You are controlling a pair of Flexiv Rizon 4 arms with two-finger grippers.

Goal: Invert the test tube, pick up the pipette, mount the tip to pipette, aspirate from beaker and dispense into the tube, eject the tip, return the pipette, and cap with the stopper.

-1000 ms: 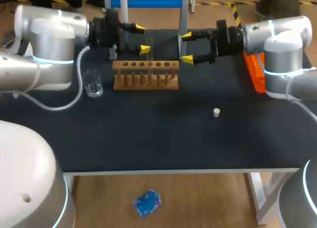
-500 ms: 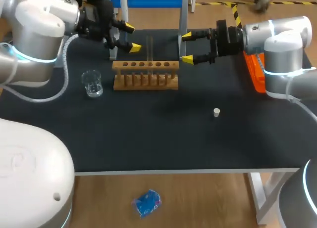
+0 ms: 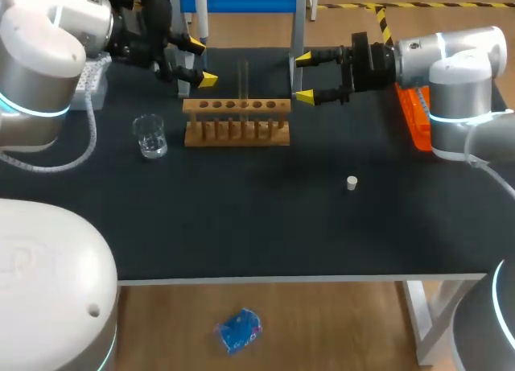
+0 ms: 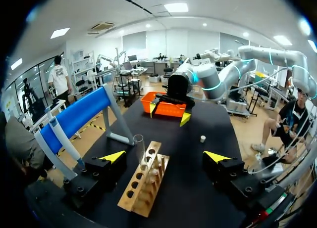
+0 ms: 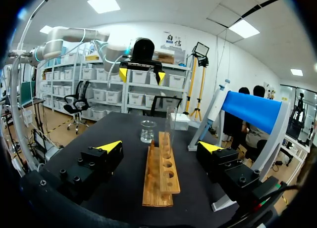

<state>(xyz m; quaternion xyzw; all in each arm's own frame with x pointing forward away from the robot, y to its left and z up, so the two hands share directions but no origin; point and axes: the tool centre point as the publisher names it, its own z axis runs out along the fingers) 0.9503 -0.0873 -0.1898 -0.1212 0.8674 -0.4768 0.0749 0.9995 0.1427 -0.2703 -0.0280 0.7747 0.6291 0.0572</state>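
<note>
The left tool stands open and empty in the head view. The test tube is a little ahead of its fingertips, upright in the wooden rack on the bench. The right tool, also spread wide and holding nothing, faces the tube from the rack's other end. The tube looks like thin clear glass, so probably light, stiff, slick and brittle, and best taken gently on the bare length above the rack. In the left wrist view the tool gapes with the tube ahead and between its fingers, untouched. The pipette hangs on the blue stand off to one side. In the right wrist view the tool is open too, the rack runs away between its fingers, and the tube stands near its middle, with the beaker beyond the far end.
</note>
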